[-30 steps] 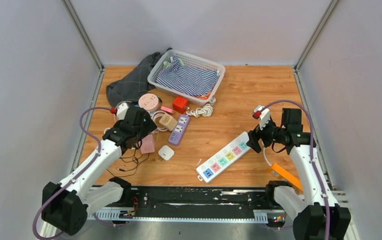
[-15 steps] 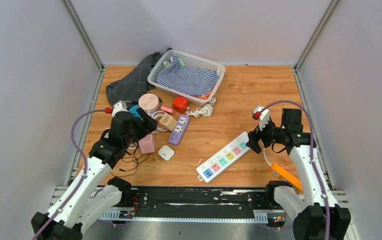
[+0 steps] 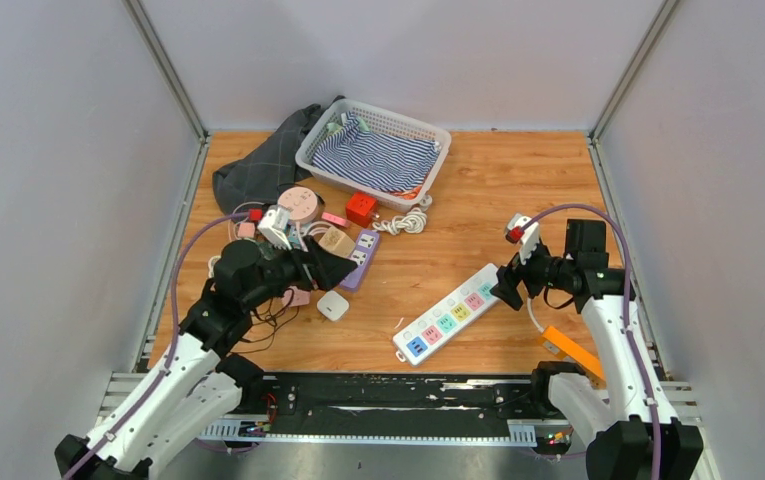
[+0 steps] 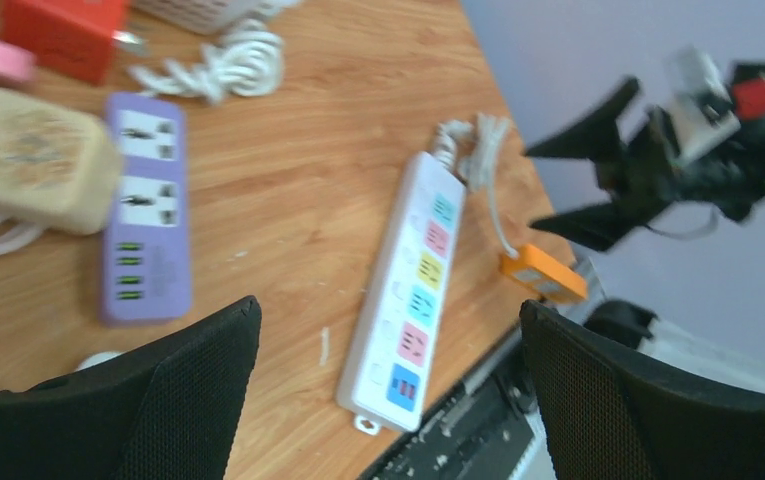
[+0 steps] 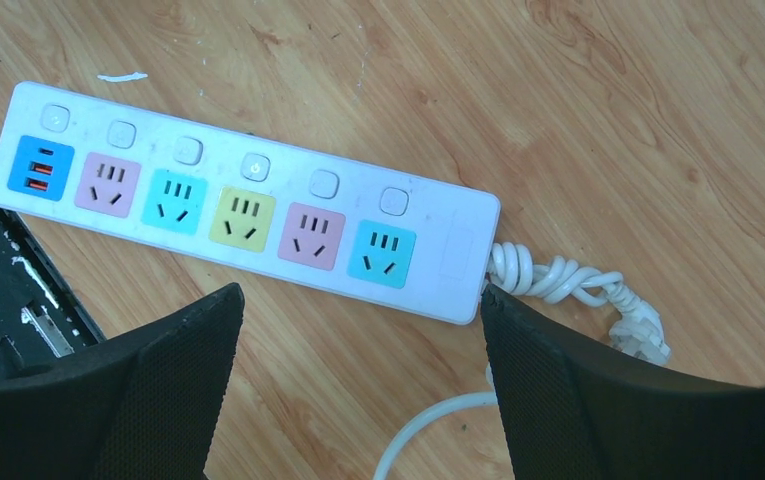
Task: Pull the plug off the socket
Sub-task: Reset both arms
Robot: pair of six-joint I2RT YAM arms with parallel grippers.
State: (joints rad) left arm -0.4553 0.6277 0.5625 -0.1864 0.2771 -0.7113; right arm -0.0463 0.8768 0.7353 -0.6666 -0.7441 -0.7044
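Observation:
The socket is a white power strip (image 3: pixel 448 313) with coloured outlets, lying slantwise right of centre. Every outlet on it (image 5: pixel 238 215) shows bare, and its coiled white cord (image 5: pixel 568 280) trails off the far end. Which of the loose adapters is the plug I cannot tell. My right gripper (image 3: pixel 503 285) hovers open over the strip's cord end, jaws (image 5: pixel 360 293) wide with nothing between them. My left gripper (image 3: pixel 343 268) is open and empty over the clutter, facing the strip (image 4: pixel 413 290).
An orange adapter (image 3: pixel 570 350) lies by the right arm's base. Left of centre are a purple strip (image 4: pixel 146 235), a beige adapter (image 4: pixel 33 160), a red cube (image 3: pixel 361 208) and a white square adapter (image 3: pixel 333 305). A basket (image 3: pixel 438 135) and dark cloth (image 3: pixel 258 170) sit behind.
My left arm has drawn back and swung its gripper to the right, off the pink adapter, and now points toward the white strip. The right arm has barely moved.

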